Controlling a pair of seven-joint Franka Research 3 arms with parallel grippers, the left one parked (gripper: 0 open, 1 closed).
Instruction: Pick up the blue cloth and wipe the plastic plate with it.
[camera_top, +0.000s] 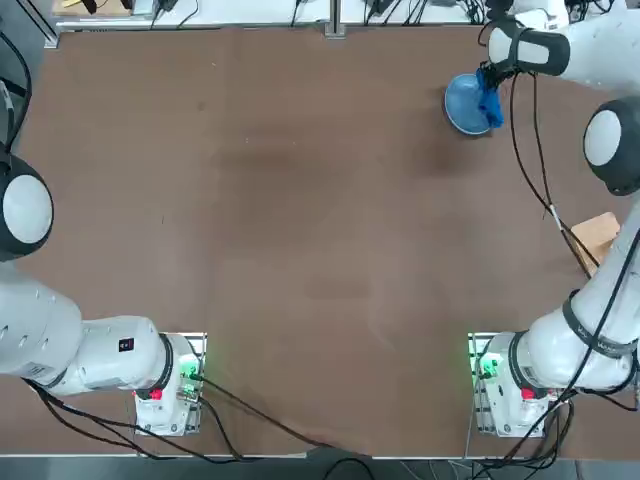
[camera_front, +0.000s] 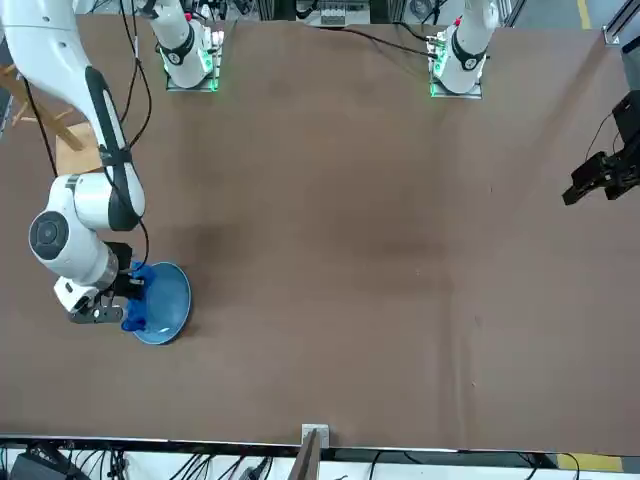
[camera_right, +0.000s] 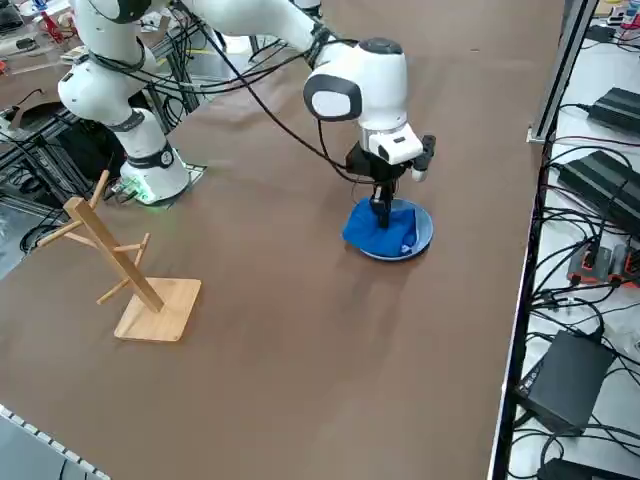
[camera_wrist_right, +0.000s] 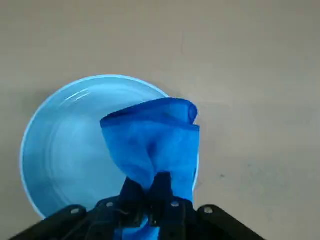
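While the right end effector (camera_right: 383, 212) stands over the plastic plate (camera_right: 422, 232) near the table's far right corner as the overhead camera shows it, its fingers are pinched tight on a bunched fold of the blue cloth (camera_right: 378, 232), which hangs straight down from them. That is the relation the wiping depends on: the cloth sits directly beneath the end effector, and the plate lies directly beneath the cloth, so the move ahead looks like a sideways sweep rather than a reach. From the raised side camera, the cloth's lower end appears to rest on the plate, draped over the rim on the side nearer the wooden rack (camera_right: 122, 270) and spilling toward the table (camera_right: 300, 380); whether it presses down or merely touches cannot be told.

From the wrist camera, the cloth (camera_wrist_right: 152, 145) covers one side of the plate (camera_wrist_right: 65, 150), leaving the greater part of the dish bare, so the sweep should probably carry it across that uncovered side.

The cloth is deep royal blue, soft and creased, gathered into a loose hanging fold with a rolled upper edge. By contrast, the plate is pale sky blue, round, smooth and glossy, with a shallow raised rim and faint concentric rings.
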